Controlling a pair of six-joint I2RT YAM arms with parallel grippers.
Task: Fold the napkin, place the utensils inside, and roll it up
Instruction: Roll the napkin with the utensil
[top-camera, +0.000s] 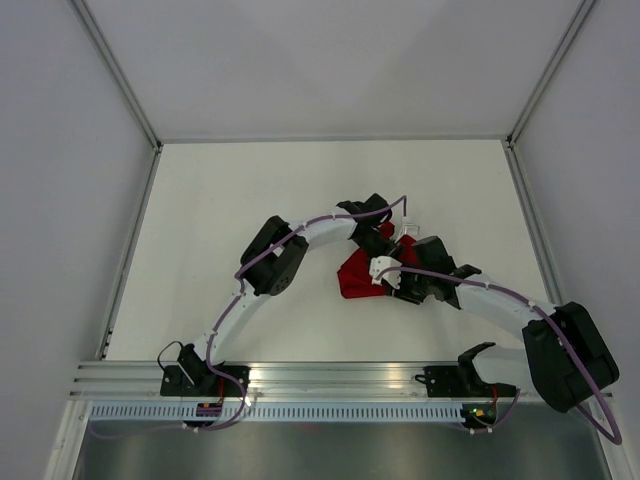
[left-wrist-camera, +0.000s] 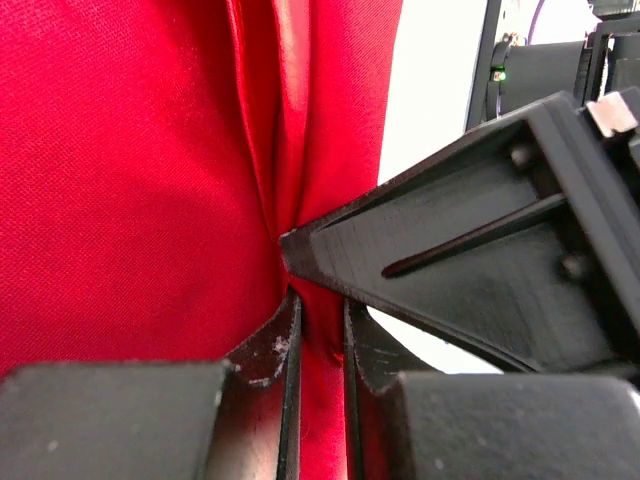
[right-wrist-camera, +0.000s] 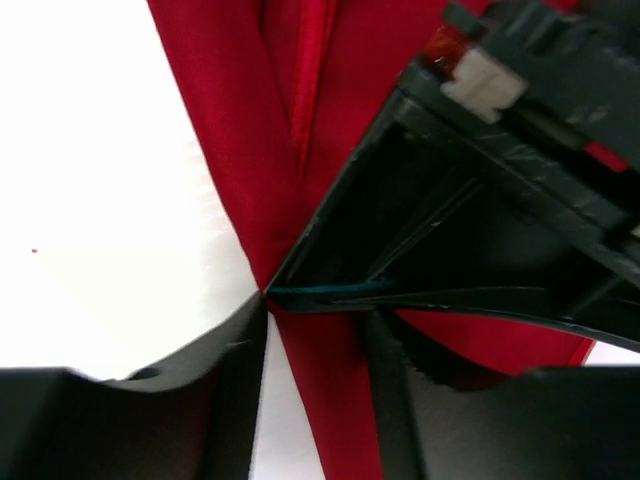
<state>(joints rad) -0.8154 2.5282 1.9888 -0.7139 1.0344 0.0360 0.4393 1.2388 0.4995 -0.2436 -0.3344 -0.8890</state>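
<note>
**Napkin bunched between two grippers at mid-table**

Bases of both arms sit on the metal rail (top-camera: 330, 372) at the near edge of the white table (top-camera: 220, 200). The arms bend inward to meet over its middle, a little right of centre. There the red napkin (top-camera: 352, 276) lies gathered into a crumpled bundle, its long axis running diagonally from near-left to far-right.

The right gripper (right-wrist-camera: 318, 325) comes at the bundle from the near-right. Its jaws stand parted astride a narrow strip of the cloth, not pinching it, with bare table showing between one finger and the fabric. That strip runs lengthwise straight away from the fingers.

Just beyond, the left gripper (left-wrist-camera: 322, 315) reaches in from the far-left and is closed on a fold of the napkin. The red fabric is squeezed in the slim gap between its two fingers (left-wrist-camera: 285, 345).

A thin teal-green sliver (right-wrist-camera: 330, 290) shows along the edge of the left gripper's finger in the right wrist view. Grey walls (top-camera: 330, 60) rise at the table's far edge.
</note>
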